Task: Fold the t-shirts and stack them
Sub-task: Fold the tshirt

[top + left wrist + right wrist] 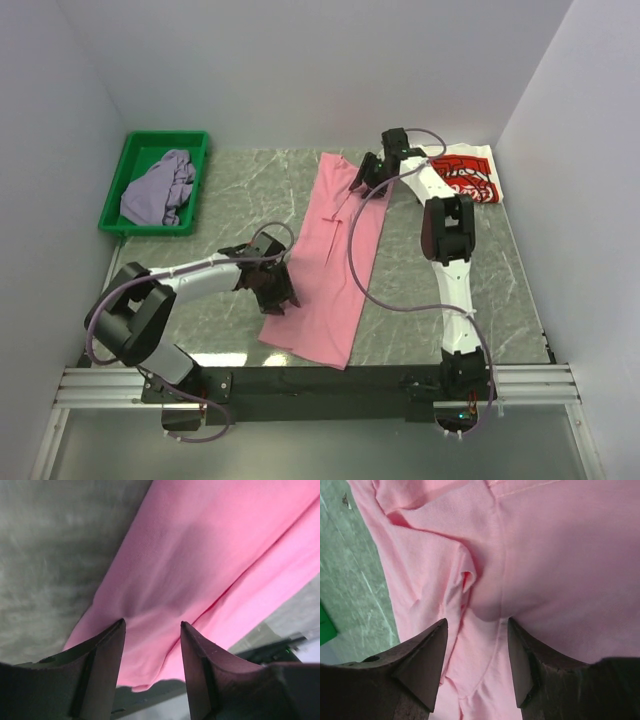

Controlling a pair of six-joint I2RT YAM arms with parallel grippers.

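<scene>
The pink t-shirt [332, 260] lies as a long folded strip on the table, from the far middle to the near edge. My left gripper [278, 292] is open over its near left edge; the left wrist view shows the pink cloth [200, 565] between the spread fingers [107, 645]. My right gripper [366, 186] is open over its far right corner; the right wrist view shows wrinkled pink cloth [520, 565] with a seam between the fingers [427, 652]. The white t-shirt with the red print [466, 175] lies folded at the far right. The lavender-grey t-shirt [160, 187] is crumpled in the green bin.
A green bin [134, 152] stands at the far left of the marbled table [215, 200]. White walls close in the sides and back. A metal rail [320, 385] runs along the near edge. Purple cables hang from both arms.
</scene>
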